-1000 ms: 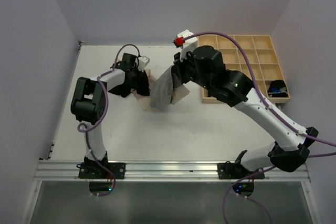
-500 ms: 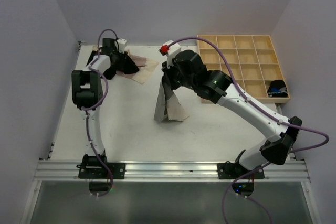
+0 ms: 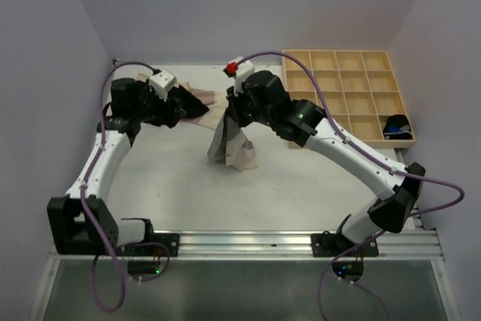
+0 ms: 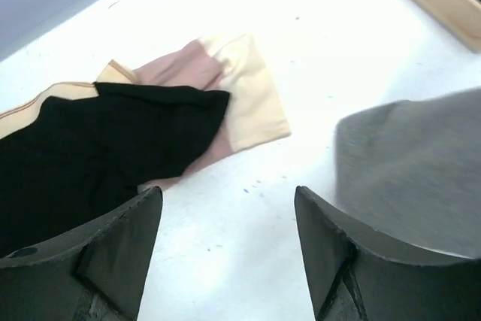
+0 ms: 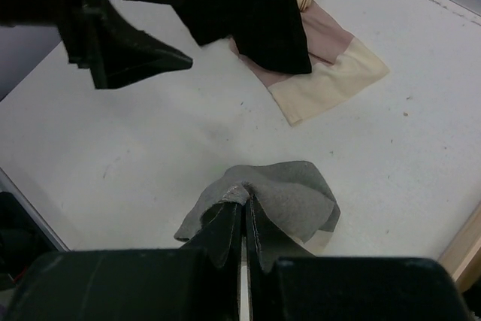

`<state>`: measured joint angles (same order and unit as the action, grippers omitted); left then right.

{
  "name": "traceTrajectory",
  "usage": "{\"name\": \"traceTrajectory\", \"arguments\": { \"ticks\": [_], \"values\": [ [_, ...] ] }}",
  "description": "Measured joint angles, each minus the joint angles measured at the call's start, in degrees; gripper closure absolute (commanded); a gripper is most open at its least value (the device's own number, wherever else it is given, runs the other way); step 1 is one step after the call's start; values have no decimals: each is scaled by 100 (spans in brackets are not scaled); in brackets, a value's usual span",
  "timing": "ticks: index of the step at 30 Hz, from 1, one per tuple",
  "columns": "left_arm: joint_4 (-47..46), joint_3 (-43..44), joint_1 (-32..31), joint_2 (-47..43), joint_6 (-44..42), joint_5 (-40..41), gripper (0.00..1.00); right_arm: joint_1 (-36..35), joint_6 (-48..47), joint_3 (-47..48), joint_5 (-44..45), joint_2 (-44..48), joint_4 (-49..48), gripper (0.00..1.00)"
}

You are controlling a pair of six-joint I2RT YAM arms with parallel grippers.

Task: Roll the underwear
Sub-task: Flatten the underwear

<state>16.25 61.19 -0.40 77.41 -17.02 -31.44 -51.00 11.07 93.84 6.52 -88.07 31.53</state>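
Underwear, grey pair: hangs pinched in closed right gripper over mid table, hem touching. Left gripper wide, empty, near black pair atop beige-pink pieces. Risk: thin pinch slips, cloth drops bunched, won't roll flat.

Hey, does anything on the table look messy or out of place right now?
Nothing is spilled or damaged. The grey underwear hangs bunched from the shut right gripper instead of lying flat, and the black underwear lies crumpled across the beige-pink underwear on the far side of the table.
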Motion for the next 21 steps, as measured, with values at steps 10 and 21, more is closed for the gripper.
{"name": "traceTrajectory", "arguments": {
  "ticks": [10, 21],
  "values": [
    [87, -1504, -52, -728, -269, -907, 26, 0, 136, 4, 15, -184, -70, 100],
    [-896, -2704, -1370, -2426, 127, -1104, 24, 0, 345, 4, 179, -181, -72, 100]
  ]
}}
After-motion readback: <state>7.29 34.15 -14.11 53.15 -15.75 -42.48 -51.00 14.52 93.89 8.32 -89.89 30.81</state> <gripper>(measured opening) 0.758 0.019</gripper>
